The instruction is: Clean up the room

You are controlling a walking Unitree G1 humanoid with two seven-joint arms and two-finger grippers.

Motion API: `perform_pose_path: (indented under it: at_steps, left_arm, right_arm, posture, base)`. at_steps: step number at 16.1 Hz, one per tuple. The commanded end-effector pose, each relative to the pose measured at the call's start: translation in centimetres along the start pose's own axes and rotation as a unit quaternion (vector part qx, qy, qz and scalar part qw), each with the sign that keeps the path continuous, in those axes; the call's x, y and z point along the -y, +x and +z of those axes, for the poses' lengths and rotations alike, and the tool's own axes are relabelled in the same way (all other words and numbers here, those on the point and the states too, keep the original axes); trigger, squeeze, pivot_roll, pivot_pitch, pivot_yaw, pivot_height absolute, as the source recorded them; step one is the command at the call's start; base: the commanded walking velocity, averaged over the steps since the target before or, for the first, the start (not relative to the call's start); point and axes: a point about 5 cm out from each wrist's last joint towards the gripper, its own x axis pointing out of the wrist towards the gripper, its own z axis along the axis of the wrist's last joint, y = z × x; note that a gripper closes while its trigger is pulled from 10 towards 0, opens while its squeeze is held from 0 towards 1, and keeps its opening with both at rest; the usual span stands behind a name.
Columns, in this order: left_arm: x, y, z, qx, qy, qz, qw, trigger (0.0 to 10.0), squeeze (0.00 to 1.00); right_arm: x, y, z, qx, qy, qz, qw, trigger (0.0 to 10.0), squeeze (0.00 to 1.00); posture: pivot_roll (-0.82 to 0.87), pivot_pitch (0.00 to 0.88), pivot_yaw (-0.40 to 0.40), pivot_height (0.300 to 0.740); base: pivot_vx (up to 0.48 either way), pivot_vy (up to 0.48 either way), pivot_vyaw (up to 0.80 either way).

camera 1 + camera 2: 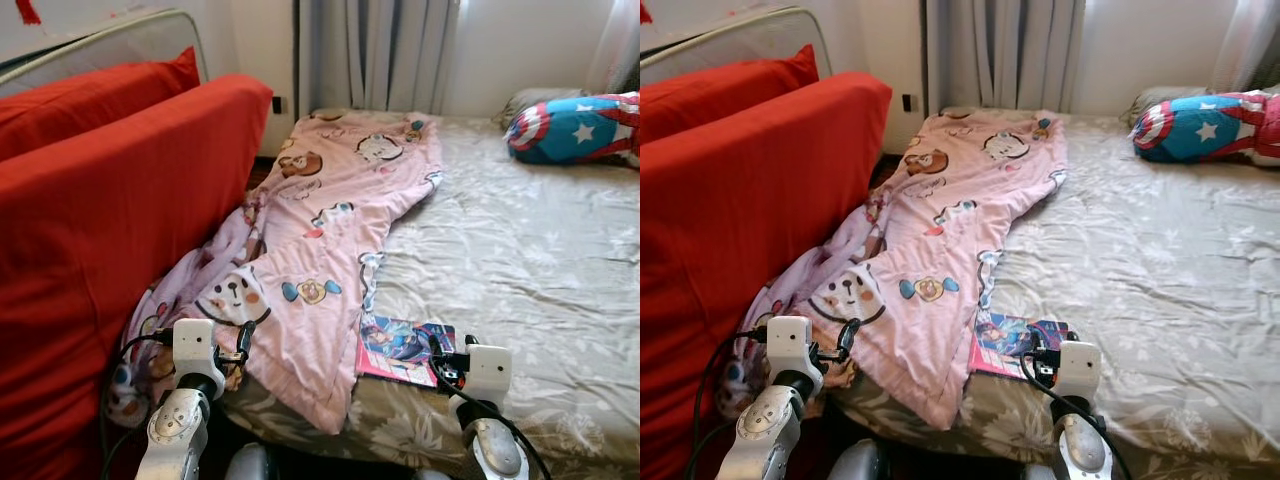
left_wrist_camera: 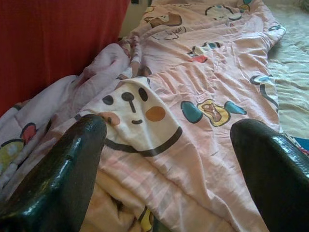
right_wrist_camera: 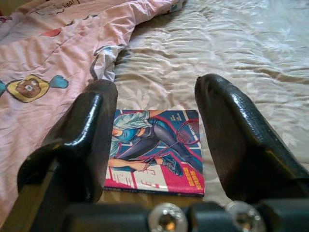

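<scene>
Grippers poised over an untidy bed [image 1: 520, 260], both with fingers spread and holding nothing.

Left gripper [image 2: 169, 159] hovers low over the pink cartoon-print blanket [image 1: 320, 240], which lies crumpled along the bed's left side and spills down beside the red sofa [image 1: 110, 230]; a bear face on the cloth shows between its fingers [image 2: 72, 164]. Right gripper [image 3: 154, 140] is lined up with a colourful book [image 3: 154, 152] that lies flat on the grey flowered sheet near the bed's front edge, just beside the blanket's hem, seen between the two black fingers [image 3: 241, 135]. A blue, red and white star cushion [image 1: 575, 128] rests at the far right corner, by the curtain [image 1: 375, 55].
</scene>
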Motion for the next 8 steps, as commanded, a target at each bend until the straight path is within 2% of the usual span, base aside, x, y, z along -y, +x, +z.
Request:
perform_pose_path:
  at_steps: [1,8]
  left_arm:
    - [-0.09,0.03,0.29,0.001,0.010,-0.005,1.000,10.0,0.00]
    - [-0.01,0.09,0.33,0.002,0.010,-0.006,1.000,10.0,0.00]
  right_arm:
    - [0.13,0.15,0.10,0.001,-0.001,-0.002,1.000,10.0,0.00]
    - [-0.19,0.16,0.05,0.002,-0.009,0.009,1.000,10.0,0.00]
  posture:
    - [-0.09,0.000,0.025,0.625]
    - [-0.09,0.000,0.026,0.625]
  base:
    - [0.247,0.000,0.00]
    - [0.252,0.000,0.00]
